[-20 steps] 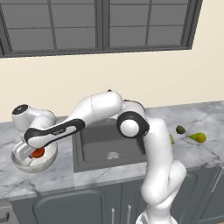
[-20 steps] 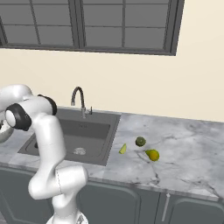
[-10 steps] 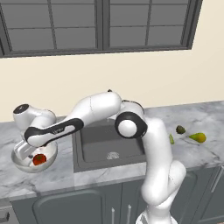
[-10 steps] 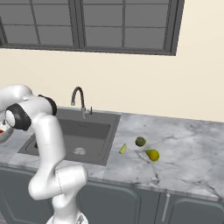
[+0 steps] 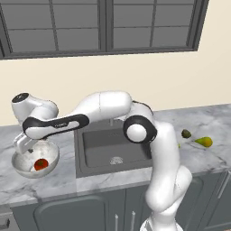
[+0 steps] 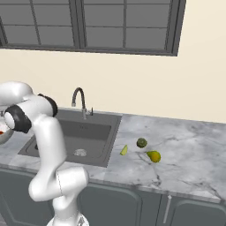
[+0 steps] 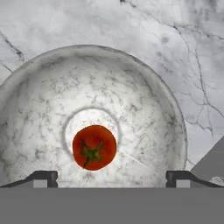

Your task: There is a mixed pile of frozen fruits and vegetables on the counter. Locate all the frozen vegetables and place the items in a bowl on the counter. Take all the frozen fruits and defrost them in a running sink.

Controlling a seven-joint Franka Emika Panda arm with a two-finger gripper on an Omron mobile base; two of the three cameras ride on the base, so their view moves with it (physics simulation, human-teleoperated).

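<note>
The red tomato lies free at the bottom of the marbled bowl, stem side up. My gripper hangs open just above it, its fingertips wide apart and touching nothing. From the left base view the bowl stands on the counter left of the sink, with the tomato inside and my gripper over its rim. On the counter right of the sink lie the pale wedge, the dark green ball and the pear.
A curved metal faucet rises behind the basin. My arm spans the sink from right to left. The wall and a window close off the back of the counter. Dark cabinets run below.
The jaws have opened wide and the tomato has dropped from them to the bottom of the bowl. The arm has lifted the gripper up out of the bowl.
</note>
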